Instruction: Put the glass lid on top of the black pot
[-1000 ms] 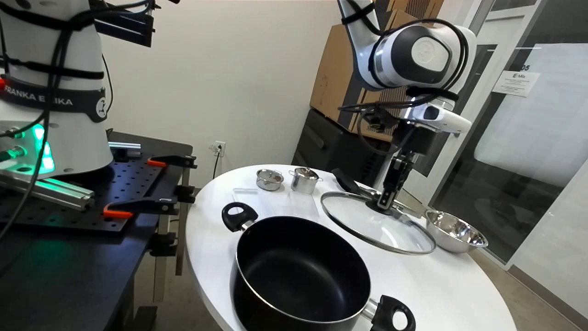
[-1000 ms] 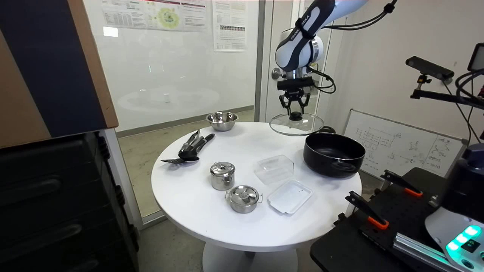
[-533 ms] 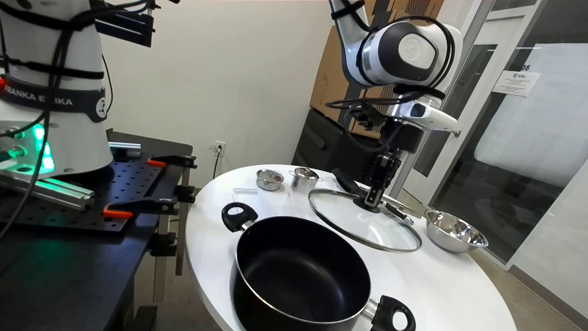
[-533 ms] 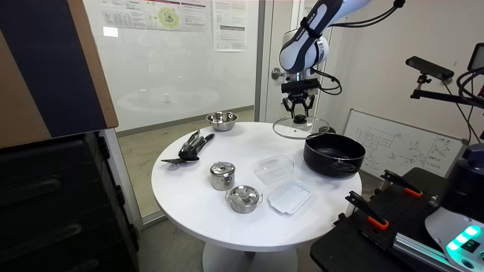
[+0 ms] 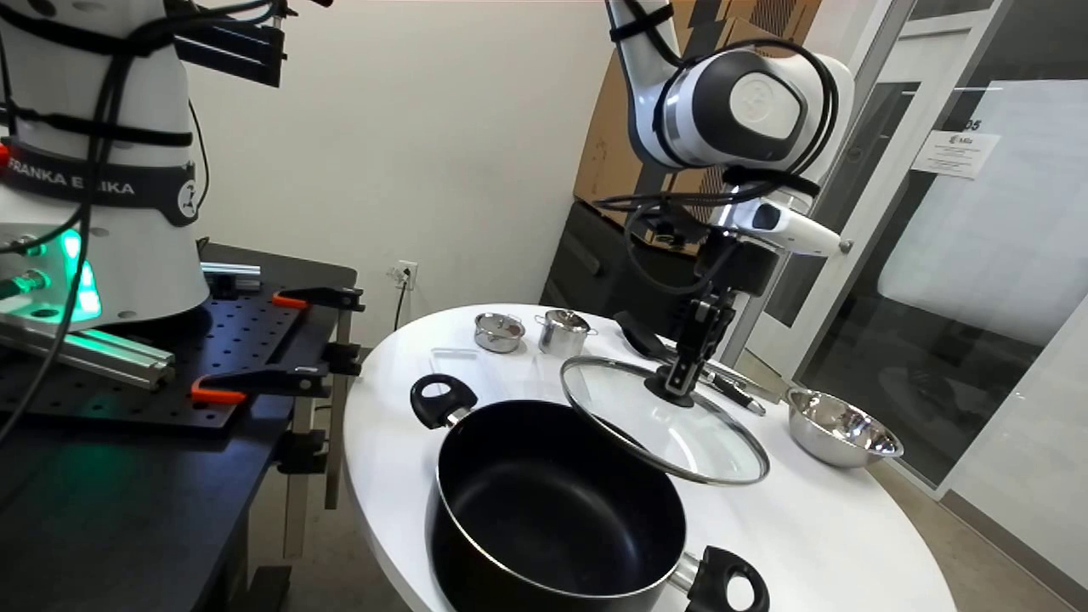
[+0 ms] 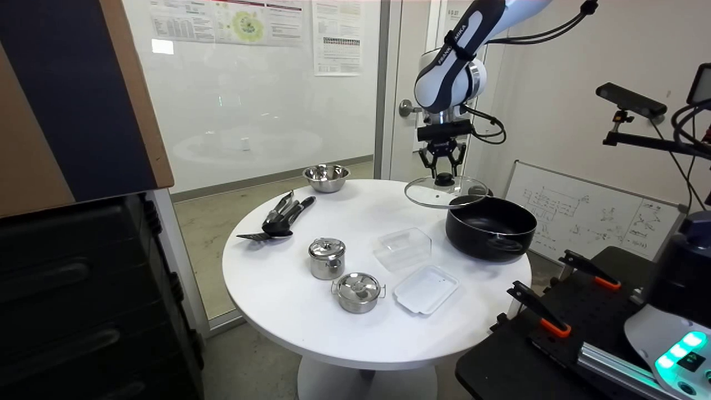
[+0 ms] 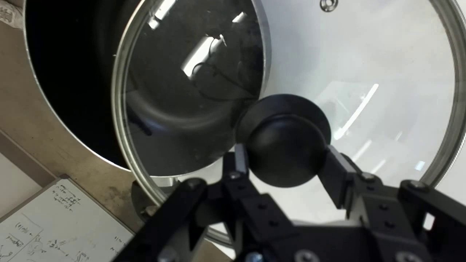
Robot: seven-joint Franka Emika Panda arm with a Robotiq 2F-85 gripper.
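My gripper is shut on the black knob of the glass lid, one finger on each side. The lid hangs above the table in both exterior views. The black pot stands open on the table, also seen in an exterior view. The lid's near edge overlaps the pot's rim in both exterior views, but its centre is off to the side. In the wrist view, part of the pot shows beside and through the glass. I cannot tell if lid and pot touch.
A steel bowl, black-handled utensils and two small lidded metal pots stand on the round white table. A clear plastic box and a shallow tray lie near the pot. Black clamps edge the robot's bench.
My gripper has carried the lid toward the pot and, in the last half second, slightly lower. The lid's edge now overlaps the pot's rim more. The pot has not moved.
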